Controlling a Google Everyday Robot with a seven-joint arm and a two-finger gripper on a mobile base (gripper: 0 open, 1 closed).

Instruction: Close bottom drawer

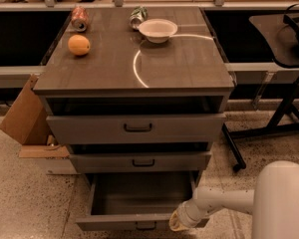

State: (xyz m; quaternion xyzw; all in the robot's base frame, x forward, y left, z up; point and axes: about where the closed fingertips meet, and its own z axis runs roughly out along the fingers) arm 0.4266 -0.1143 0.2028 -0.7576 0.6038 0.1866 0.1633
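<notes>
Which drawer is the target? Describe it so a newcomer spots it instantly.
Find the grey-brown three-drawer cabinet. The bottom drawer is the lowest one, with the white arm's gripper at its front corner. Unlike the two drawers above, it is pulled far out, showing its bare grey interior.

This looks like a lab workroom: speckled hard floor point(30, 203), a cardboard box point(22, 116) beside the drawer table point(184, 71) bearing an orange point(78, 45) and bowl point(158, 30), and the robot's gripper point(176, 223) low at the front of the bottom drawer point(134, 199).
</notes>
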